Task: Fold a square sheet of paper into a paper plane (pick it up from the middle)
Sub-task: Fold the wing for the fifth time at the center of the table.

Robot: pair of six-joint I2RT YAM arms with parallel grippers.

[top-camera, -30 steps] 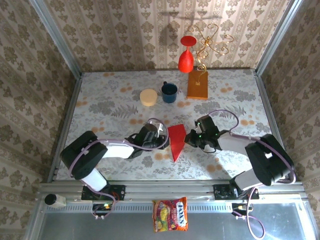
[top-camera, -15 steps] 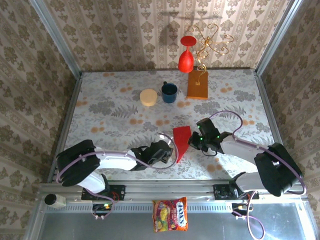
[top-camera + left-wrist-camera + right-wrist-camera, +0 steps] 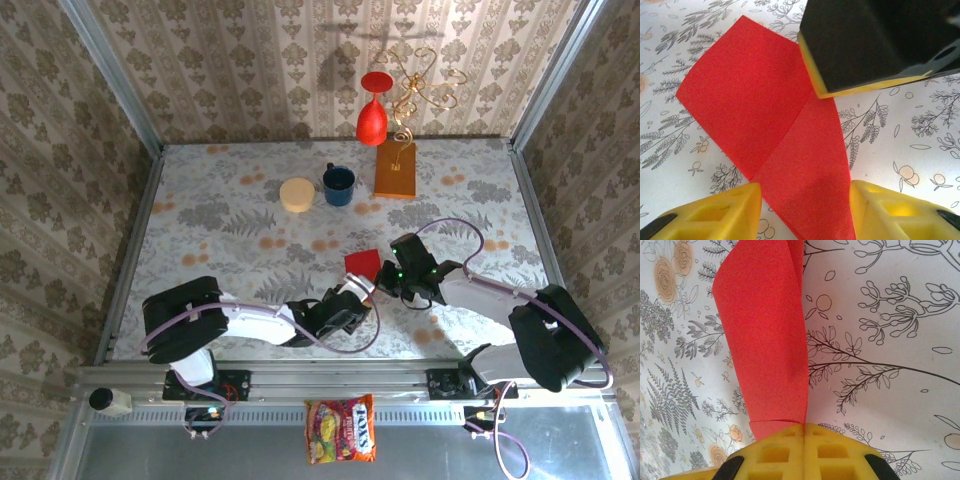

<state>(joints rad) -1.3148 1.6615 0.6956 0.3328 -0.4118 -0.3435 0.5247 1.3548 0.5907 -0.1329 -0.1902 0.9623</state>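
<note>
"Seeing the square sheet of paper (image 3: pixel 362 263), folded, near the table's (image 3: pixel 220 200) middle?"

"Yes. I'm pinching its right edge with my right gripper (image 3: pixel 804 432), jaws pressed together; my left gripper (image 3: pixel 805 212) is hanging spread around its near tip."

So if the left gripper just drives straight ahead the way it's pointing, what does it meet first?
The square sheet of paper: it already lies between the open fingers of the left gripper and runs on ahead. Beyond it sits the right gripper, shut on the sheet, probably next; depth is unclear.
</note>
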